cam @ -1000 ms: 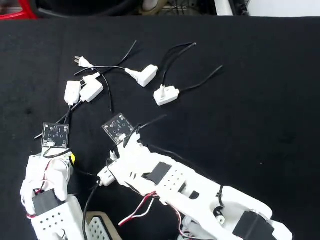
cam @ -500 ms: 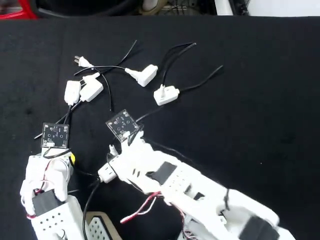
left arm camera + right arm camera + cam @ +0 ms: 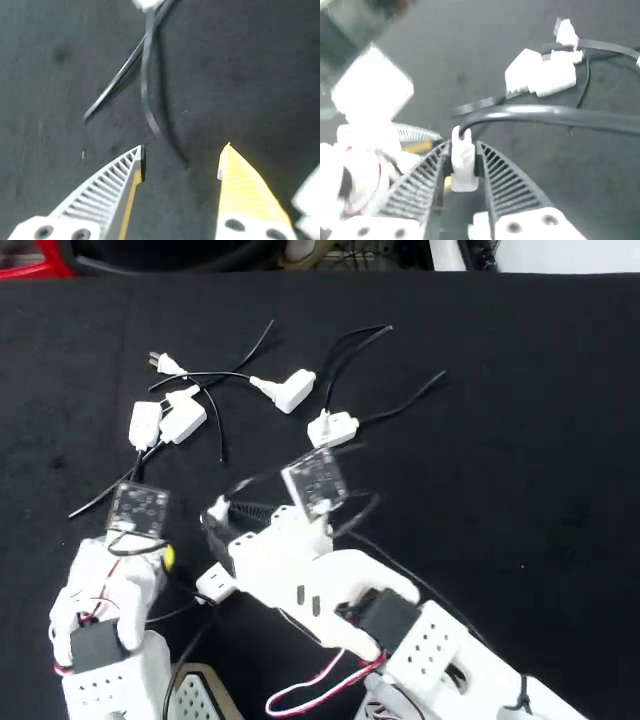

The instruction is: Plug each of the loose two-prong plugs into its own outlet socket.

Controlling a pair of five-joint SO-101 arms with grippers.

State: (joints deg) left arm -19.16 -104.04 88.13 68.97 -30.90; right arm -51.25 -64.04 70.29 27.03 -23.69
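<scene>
Jaws of the right gripper (image 3: 462, 146) clench a small white two-prong plug (image 3: 462, 167), now lifted almost straight up off the table. The left gripper (image 3: 183, 146) gapes empty. Pickup looks done; insertion remains.

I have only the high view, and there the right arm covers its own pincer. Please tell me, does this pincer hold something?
Observer: Yes. In the right wrist view, the right pincer is shut on a white plug.
Operator: Does a cord hang on this plug?
Observer: A black cord seems to leave the plug's far end and runs off sideways.
Operator: And the left pincer?
Observer: The left pincer is open with nothing between its fingers; a thin cord lies ahead of it.
</scene>
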